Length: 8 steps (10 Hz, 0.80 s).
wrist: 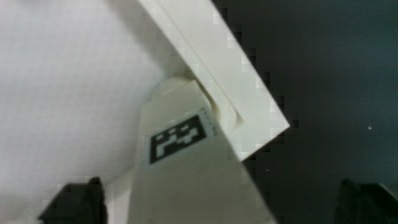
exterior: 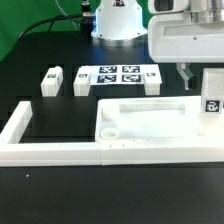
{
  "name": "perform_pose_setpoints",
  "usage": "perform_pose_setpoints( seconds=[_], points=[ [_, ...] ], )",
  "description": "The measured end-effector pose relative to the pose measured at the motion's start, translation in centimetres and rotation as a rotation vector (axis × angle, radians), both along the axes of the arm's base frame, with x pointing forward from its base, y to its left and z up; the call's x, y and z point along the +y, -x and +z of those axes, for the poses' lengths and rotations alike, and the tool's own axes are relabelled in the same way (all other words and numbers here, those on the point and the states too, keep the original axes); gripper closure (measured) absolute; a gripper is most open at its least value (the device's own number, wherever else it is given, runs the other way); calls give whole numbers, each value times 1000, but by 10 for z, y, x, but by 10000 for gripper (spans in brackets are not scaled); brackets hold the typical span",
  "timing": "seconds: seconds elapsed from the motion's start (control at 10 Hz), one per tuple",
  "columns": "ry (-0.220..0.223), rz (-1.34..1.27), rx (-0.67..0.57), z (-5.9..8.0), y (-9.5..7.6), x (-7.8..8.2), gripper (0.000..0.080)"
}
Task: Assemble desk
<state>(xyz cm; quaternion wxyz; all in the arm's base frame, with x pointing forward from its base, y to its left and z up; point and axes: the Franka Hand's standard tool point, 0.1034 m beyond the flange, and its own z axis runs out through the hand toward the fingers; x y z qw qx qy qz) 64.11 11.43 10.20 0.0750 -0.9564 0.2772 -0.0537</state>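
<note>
Desk top (exterior: 150,122): stiff white plastic tray, likely light and slick. Lies on tabletop (exterior: 100,195) inside border wall (exterior: 50,152); best gripped by raised rim. Leg (wrist: 178,150) at its rim: small, rigid, take by flat sides. Pincer (wrist: 217,205) spread, straddling leg, not clamped.

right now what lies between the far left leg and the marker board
Another leg, right beside the marker board on the exterior view's left; the wrist view does not show it.
</note>
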Motion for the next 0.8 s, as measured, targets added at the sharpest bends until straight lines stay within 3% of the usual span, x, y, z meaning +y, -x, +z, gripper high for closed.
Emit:
perform_pose_setpoints(
  seconds=[0.1,0.2,0.4,0.8],
  points=[
    [32,103,-10,0,0,0,151],
    [20,51,-4,0,0,1,151],
    [16,17,0,0,0,0,397],
    [14,-193,25,-1,1,-17,443]
  ],
)
